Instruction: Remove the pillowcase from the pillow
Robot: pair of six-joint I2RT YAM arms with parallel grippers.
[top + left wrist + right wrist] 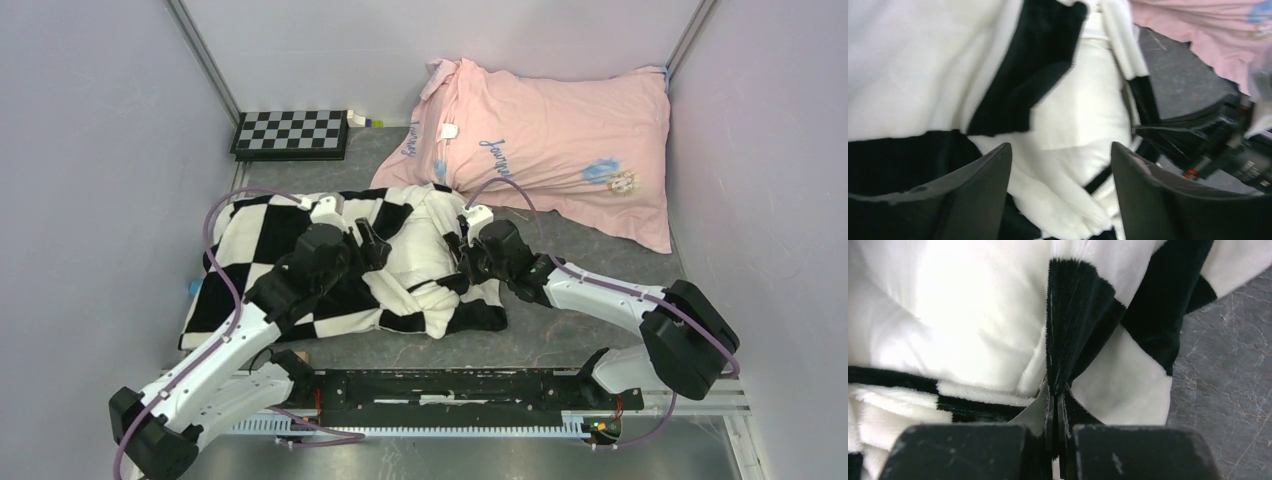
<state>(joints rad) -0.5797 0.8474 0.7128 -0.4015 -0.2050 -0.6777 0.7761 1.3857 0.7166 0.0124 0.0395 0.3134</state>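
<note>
A: What of the right claw point(1055, 402)?

B: It is pressed together on a black fold of the pillowcase point(973, 315), and the fabric stands up just ahead of its tips. The left claw point(1060, 150) is spread, hovering over white folds beside it and gripping nothing.

A: How will it handle?

B: Plush, limp and light, I judge. It will bunch and drag rather than slide. The best hold is a gathered edge, like that fold.

A: And its lie?

B: On the counter point(1228, 365), under both claws. Its long axis runs from the right claw leftward past the left one, toward the near-left. The pillow is hidden inside, and I cannot pick out the opening.
</note>
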